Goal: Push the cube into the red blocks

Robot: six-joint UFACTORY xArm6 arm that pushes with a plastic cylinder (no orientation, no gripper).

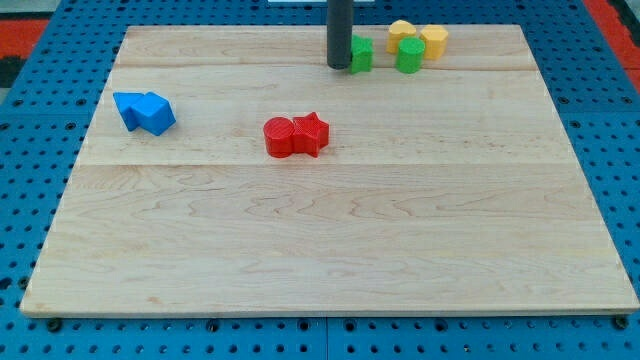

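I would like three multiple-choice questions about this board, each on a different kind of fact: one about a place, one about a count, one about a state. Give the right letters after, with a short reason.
1. Where is my tip relative to the green star?
A. at its left side in the view
B. at its right side in the view
C. far below it, near the view's bottom

2. How many red blocks are on the wooden board?
A. one
B. two
C. four

3. How do the red cylinder and the red star stand to each other?
A. at opposite edges
C. stacked
B. side by side, touching

Answers: 1 A, the rod stands against the green star's left side. 2 B, only a cylinder and a star are red. 3 B, they sit pressed together near the board's middle.
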